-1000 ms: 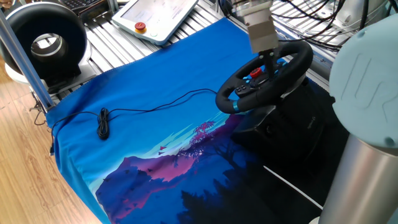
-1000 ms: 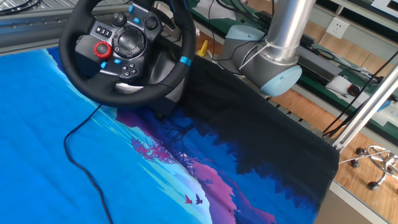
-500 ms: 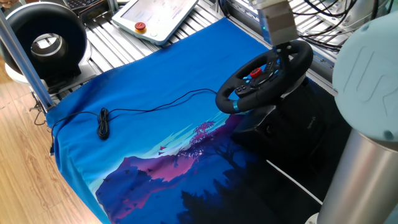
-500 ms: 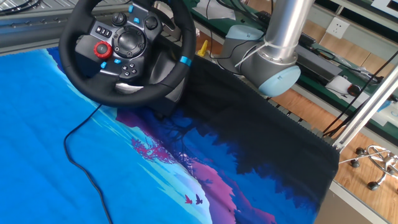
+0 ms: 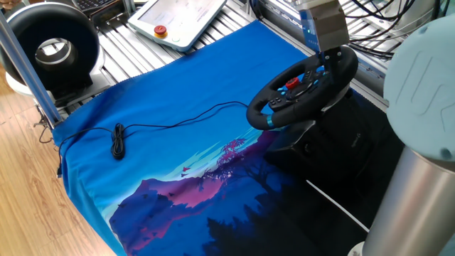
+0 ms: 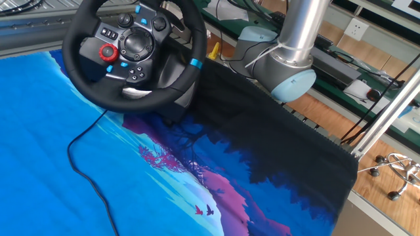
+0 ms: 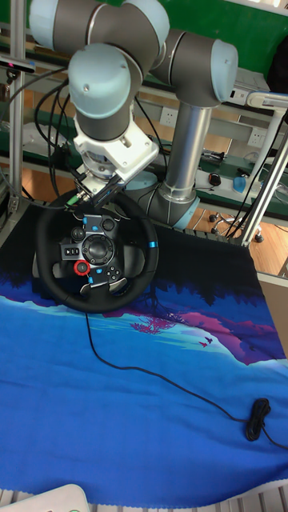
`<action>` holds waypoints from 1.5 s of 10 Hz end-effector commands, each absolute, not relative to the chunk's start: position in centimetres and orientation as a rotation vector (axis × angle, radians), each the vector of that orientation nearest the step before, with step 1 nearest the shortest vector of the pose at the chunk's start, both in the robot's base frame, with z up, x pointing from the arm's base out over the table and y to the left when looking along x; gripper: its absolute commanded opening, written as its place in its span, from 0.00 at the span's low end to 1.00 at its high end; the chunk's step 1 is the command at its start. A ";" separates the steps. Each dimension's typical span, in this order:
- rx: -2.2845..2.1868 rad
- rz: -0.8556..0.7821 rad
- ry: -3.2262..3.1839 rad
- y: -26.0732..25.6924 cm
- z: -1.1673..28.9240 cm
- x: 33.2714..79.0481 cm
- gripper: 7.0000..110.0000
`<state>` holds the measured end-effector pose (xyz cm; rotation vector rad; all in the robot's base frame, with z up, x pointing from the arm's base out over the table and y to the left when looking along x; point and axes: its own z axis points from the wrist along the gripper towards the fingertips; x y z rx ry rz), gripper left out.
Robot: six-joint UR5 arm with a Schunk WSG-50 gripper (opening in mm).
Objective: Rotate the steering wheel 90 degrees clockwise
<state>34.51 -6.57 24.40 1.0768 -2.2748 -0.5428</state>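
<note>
The steering wheel (image 5: 302,89) is black and padded and stands tilted on its black base at the far right of the blue cloth. Its blue rim stripe (image 7: 152,244) sits at the right side in the tall view, and the red hub button (image 7: 80,268) is at lower left. The wheel also fills the upper left of the other fixed view (image 6: 134,44). My gripper (image 5: 329,58) hangs over the far top part of the rim, fingers pointing down. In the tall view the gripper (image 7: 98,198) looks spread just above the rim, holding nothing.
A black ring-shaped device with a white centre (image 5: 53,46) stands at the back left. A white tablet with a red button (image 5: 181,18) lies behind the cloth. The wheel's cable runs through a coil (image 5: 118,141) and on to the cloth's edge. The arm's base column (image 6: 289,72) rises beside the wheel.
The gripper has moved from over the hub back and up toward the far edge of the rim. The wheel and its stripe have not turned.
</note>
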 end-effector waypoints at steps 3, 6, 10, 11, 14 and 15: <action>1.102 -0.576 -2.281 -5.6 23.9 34.9 0.36; 1.105 -0.579 -2.283 -5.2 24.2 35.9 0.36; 1.120 -0.573 -2.294 -4.9 23.6 37.1 0.36; 1.119 -0.574 -2.291 -4.9 23.5 36.8 0.36; 1.126 -0.597 -2.284 -5.6 22.7 35.5 0.36; 1.117 -0.605 -2.274 -5.5 23.1 35.2 0.36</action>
